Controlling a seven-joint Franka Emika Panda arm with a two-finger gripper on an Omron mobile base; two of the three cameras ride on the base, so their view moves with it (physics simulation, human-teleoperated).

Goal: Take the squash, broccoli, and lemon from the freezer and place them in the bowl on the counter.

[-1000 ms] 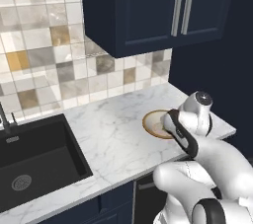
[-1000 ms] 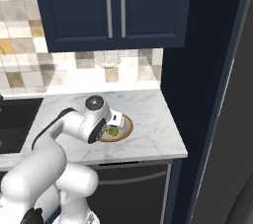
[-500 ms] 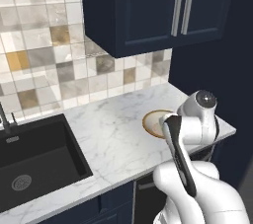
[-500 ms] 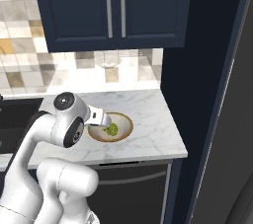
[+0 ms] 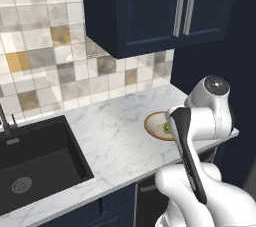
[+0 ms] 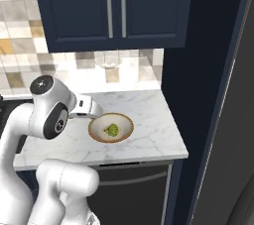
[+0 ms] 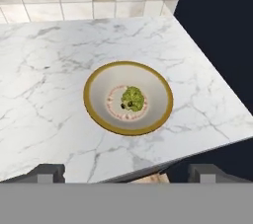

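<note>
Broccoli [image 7: 132,97] is seen lying at centre of bowl [image 7: 99,114], set near the bench's [image 7: 44,70] front-right corner. Gripper [image 7: 123,176] is held spread wide above bench's front edge, nothing pinched.

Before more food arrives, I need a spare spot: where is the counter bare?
The counter is bare between the sink and the bowl, and in narrower strips around the bowl. The bowl's middle holds the broccoli.

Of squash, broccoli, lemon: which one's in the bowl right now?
The broccoli: a lumpy light-green floret in the middle of the bowl. No long dark-green squash or round yellow lemon lies in it.
</note>
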